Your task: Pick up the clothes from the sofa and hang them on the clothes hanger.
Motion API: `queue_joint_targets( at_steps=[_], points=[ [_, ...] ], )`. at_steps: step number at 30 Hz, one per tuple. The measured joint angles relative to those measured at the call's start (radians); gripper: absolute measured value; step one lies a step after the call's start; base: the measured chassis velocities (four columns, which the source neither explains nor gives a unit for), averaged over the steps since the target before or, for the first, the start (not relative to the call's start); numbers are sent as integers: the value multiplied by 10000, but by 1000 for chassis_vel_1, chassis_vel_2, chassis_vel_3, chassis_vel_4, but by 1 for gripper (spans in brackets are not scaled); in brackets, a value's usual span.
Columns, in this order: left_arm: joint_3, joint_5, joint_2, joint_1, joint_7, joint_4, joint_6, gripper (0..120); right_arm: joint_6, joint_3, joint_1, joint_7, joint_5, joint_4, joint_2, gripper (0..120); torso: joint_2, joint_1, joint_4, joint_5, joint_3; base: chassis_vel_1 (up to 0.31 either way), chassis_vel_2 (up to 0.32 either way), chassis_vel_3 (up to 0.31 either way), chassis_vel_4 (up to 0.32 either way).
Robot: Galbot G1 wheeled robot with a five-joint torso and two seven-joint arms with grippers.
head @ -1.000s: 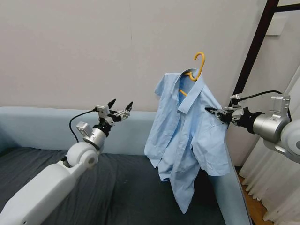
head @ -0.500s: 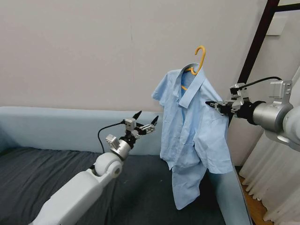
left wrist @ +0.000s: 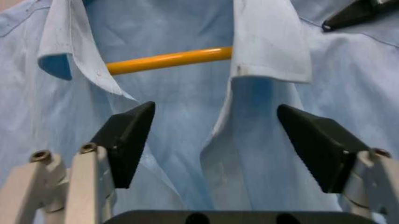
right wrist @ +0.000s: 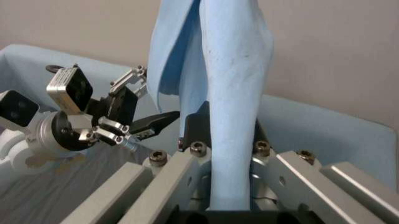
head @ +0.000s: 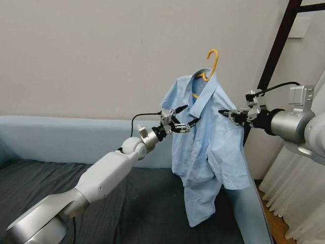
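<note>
Progress looks well past halfway: the light blue shirt [head: 208,137] is off the sofa [head: 61,137] and already sits on the yellow hanger [head: 212,63], with the collar round the hook's neck and the front hanging unbuttoned. The whole bundle is up in the air above the sofa's right end, and the hook is caught on nothing, with only bare wall [head: 101,51] behind it.

The right claw [head: 223,113] is clamped on a fold of cloth at the shirt's shoulder side, and the right wrist view shows the fabric pinched between its closed fingers, so it seems to carry the load. The left claw [head: 185,119] is at the chest of the shirt with its fingers spread wide. In the left wrist view they straddle the front edge just below the hanger's bar, gripping nothing.

What remains, by my reading, is to get the hook onto a rail. A dark upright post [head: 277,51] stands to the right, but whether it belongs to a rack I cannot tell.
</note>
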Motion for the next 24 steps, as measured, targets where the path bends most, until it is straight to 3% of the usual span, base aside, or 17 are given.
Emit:
queue_joint_targets(
  at_steps=[6, 11, 21, 24],
  points=[
    [-92, 37, -130, -109, 587, 490, -112, 58, 5, -13, 34, -76, -158, -69, 69, 2, 0, 0, 1, -1, 0, 0, 0, 0, 0],
    [-138, 46, -230, -181, 770, 675, -166, 35, 11, -56, 41, -157, -283, -131, 174, 2, 0, 0, 0, -1, -1, 0, 0, 0, 0],
    [-166, 218, -234, -389, 385, 652, -373, 0, 22, -57, 49, -269, -500, -140, 156, 2, 1, -1, -1, -1, -1, 0, 0, 0, 0],
    [-172, 347, -224, -475, 128, 592, -442, 0, 24, -54, 54, -274, -559, -135, 142, 2, 1, -1, -1, -1, -1, 0, 0, 0, 0]
  ],
)
